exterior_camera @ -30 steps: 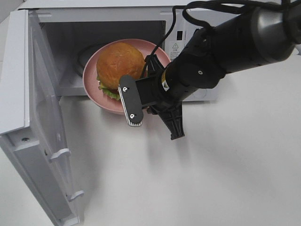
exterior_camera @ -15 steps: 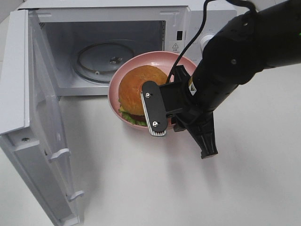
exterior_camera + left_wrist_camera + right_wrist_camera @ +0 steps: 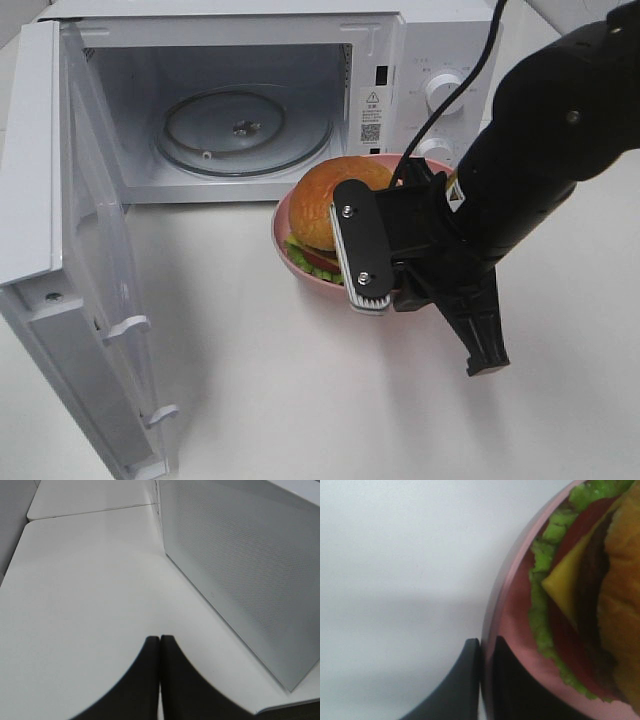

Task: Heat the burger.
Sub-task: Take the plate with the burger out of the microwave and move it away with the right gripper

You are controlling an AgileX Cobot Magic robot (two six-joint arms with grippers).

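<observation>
Pinching the rim of the pink plate (image 3: 296, 262) between its fingers, the right gripper (image 3: 375, 290) should keep the plate level so the burger (image 3: 330, 205), on the plate just outside the open microwave (image 3: 240, 100), cannot slide.

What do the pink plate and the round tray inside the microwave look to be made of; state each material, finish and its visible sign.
Round pink plate: probably glazed ceramic or hard plastic, the look leaves it open; the right wrist view shows a smooth, softly shiny rim. Round transparent tray inside the white microwave: apparently clear glass, glossy; the hub beneath shows through it and its raised rim catches light.
</observation>
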